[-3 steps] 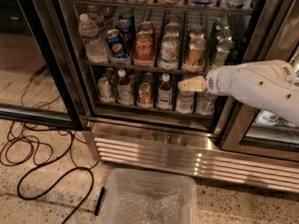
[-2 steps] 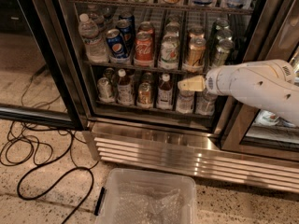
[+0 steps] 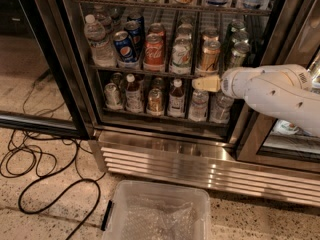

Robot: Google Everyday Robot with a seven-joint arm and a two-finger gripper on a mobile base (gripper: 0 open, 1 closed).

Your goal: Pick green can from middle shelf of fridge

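The end effector has visibly shifted a little: it hangs close to where it was, at the front rail of the middle shelf (image 3: pixel 150 72), whether spread or pressed together I cannot tell. Just above and right of it, the green can (image 3: pixel 238 54) stands on that shelf beside a gold-tan can (image 3: pixel 210 55), inside the fridge (image 3: pixel 200 166).

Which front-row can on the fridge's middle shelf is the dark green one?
The green can at the row's right end, beside the gold-tan can; the gripper hovers lower left of it, under the gold-tan one.
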